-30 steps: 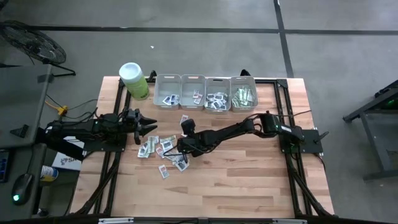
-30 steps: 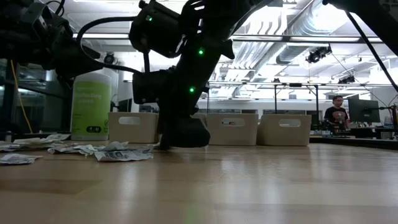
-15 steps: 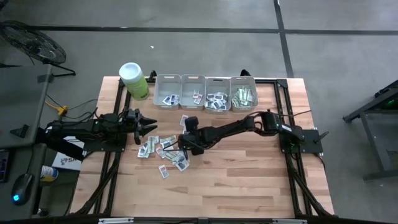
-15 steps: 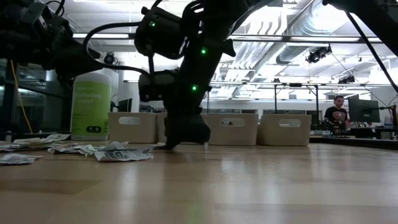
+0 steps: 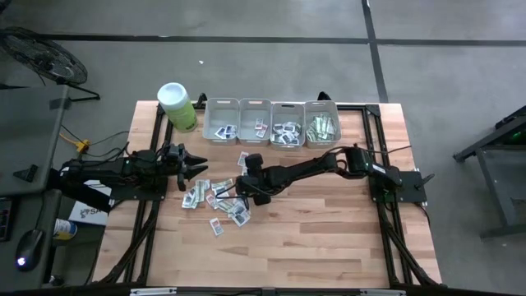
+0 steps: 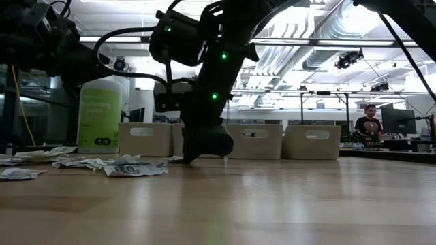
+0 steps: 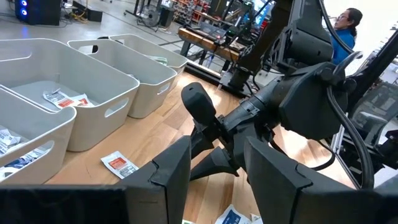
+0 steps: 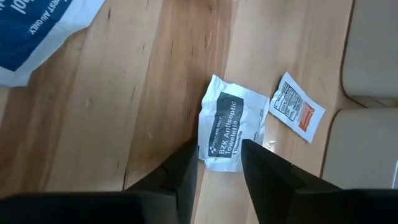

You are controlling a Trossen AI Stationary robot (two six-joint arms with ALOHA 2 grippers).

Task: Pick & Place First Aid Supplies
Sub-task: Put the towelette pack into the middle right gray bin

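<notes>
The first aid supplies lie as a scatter of small packets [image 5: 209, 196] on the wood left of centre, and more sit in the grey bins. My right gripper [image 5: 242, 191] reaches in from the right, points down at the scatter's right edge and is closing on a white packet printed "BZK Antiseptic Towelette" [image 8: 231, 127]. In the low view the right gripper [image 6: 196, 156] stands just above the table top. My left gripper [image 5: 196, 167] waits open at the left of the scatter, and its fingers [image 7: 168, 177] frame the right arm. My right gripper is about to pinch the white towelette packet by one short edge [image 8: 219, 163] between its two fingers, which come from above and slant down. The rest of the packet sticks out past the fingertips. Whether it lies on the wood or is slightly off it, I cannot tell for sure.
Several grey bins [image 5: 271, 123] stand in a row at the far edge, each with packets inside. A lime-green canister [image 5: 177, 107] stands left of them. A red-marked packet [image 8: 298, 112] lies near the towelette packet, beside the bins. Bare wood stretches toward the near edge.
My right gripper has sunk a little toward the table and drawn slightly toward the right and far side, and is closing. The left arm has kept still.
</notes>
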